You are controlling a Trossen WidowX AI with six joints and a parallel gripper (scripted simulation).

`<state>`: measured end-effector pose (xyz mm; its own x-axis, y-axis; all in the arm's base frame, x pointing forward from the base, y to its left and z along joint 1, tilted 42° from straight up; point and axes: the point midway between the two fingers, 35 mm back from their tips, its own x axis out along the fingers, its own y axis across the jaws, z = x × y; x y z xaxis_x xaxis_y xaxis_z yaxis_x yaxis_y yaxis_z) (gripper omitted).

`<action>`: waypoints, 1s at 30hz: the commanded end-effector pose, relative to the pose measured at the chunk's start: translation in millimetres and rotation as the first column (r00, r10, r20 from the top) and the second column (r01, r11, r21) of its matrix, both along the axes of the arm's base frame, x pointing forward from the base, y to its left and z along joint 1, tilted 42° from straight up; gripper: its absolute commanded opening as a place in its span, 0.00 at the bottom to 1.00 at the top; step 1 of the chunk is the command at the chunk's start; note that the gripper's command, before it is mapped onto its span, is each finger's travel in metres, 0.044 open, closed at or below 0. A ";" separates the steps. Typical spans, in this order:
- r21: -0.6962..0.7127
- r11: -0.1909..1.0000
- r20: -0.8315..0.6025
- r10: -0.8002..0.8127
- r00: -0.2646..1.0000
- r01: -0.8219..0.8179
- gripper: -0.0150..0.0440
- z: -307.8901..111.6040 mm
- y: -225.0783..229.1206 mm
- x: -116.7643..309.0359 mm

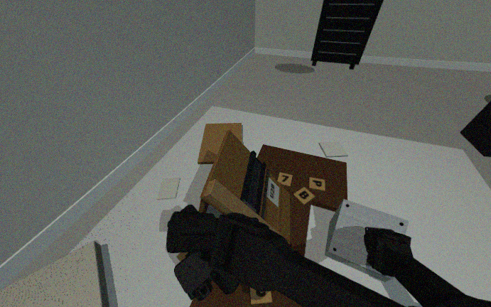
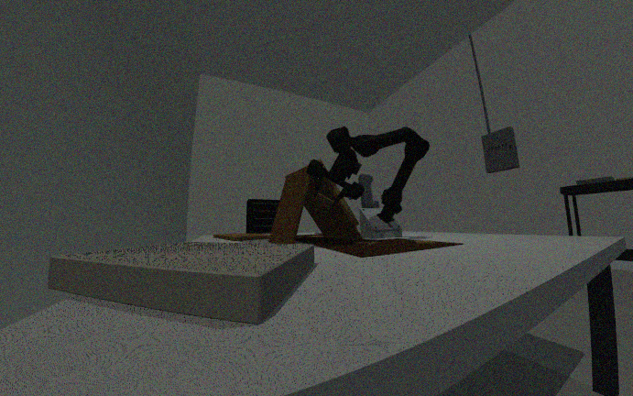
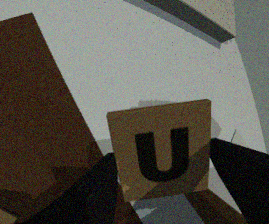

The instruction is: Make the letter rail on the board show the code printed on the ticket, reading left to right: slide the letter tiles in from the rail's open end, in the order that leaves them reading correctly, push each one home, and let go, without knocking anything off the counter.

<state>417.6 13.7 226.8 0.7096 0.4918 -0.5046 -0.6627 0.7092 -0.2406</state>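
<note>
My gripper (image 3: 162, 152) is shut on the U tile (image 3: 165, 119), its letter upright in the wrist view. In the top view the arm hides the fingertips; the hand is by the near end of the sloping wooden board (image 1: 227, 158) (image 2: 332, 219). The black rail (image 1: 252, 185) runs across the board; no tile shows in its visible part, and its near end is hidden. The ticket (image 1: 272, 192) below it seems to read U2B. Tiles 7 (image 1: 284, 179), P (image 1: 317, 183) and B (image 1: 303, 195) lie on the brown mat (image 1: 329, 170) (image 3: 25, 85). Another tile (image 1: 261, 295) is partly hidden.
The arm stands on a grey base plate (image 1: 354, 232) right of the board. A speckled slab (image 1: 52, 278) (image 2: 160, 285) (image 3: 207, 12) lies near the hand's side of the board. A wooden block (image 1: 221, 139) is behind the board. Thin pale squares (image 1: 168, 187) (image 1: 332, 148) lie on the counter.
</note>
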 end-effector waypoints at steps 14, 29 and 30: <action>0.163 0.972 -0.036 -0.168 0.985 0.172 0.25 21.2 -25.3 31.0; 0.333 0.888 -0.078 -0.309 0.948 0.317 0.25 46.2 -55.9 57.0; 0.344 0.881 -0.080 -0.318 0.945 0.325 0.25 48.1 -58.4 58.5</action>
